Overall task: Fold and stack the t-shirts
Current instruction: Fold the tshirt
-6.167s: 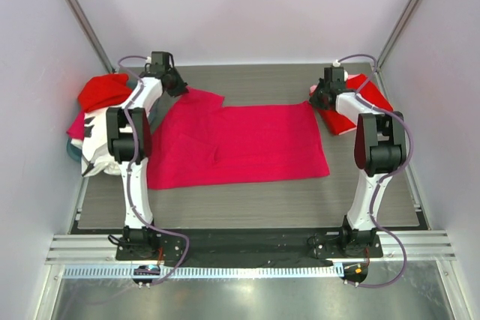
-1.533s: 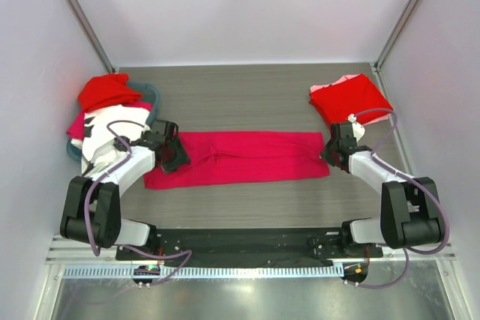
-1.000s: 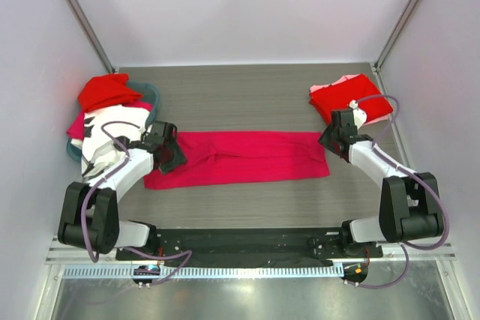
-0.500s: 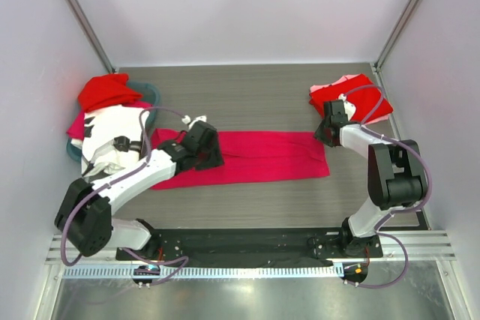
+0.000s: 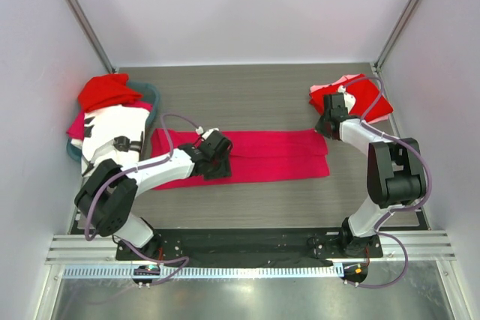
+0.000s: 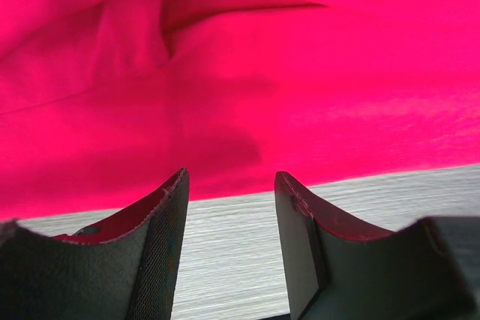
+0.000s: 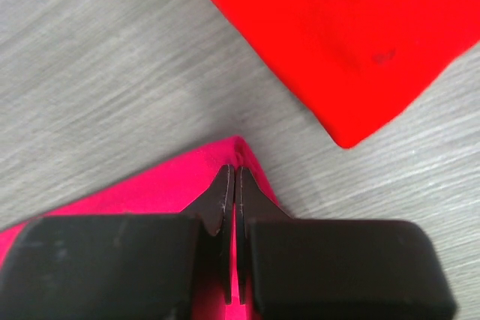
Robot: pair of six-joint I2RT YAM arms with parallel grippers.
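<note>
**Mid-fold: one t-shirt reduced to a strip, a stack begun, a heap waiting.**
Overhead view: the crimson shirt [image 5: 262,157] lies mid-frame on the bench [image 5: 247,88] as a long flat strip, with the left claw [image 5: 217,159] over its left part and the right claw [image 5: 327,127] at its upper right corner. At upper right a folded red shirt [image 5: 358,99] rests on a pale pink shirt [image 5: 337,82]. At far left a loose red shirt [image 5: 103,91] and a white printed shirt [image 5: 112,129] lie heaped on the teal basket [image 5: 152,95]. Left wrist view: the left claw is released, jaws apart and empty above the strip's near edge. Right wrist view: the right claw is clenched at the strip's corner, and I cannot tell whether cloth is caught. By my reading the strip needs crosswise folds and stacking, then the heap follows.
</note>
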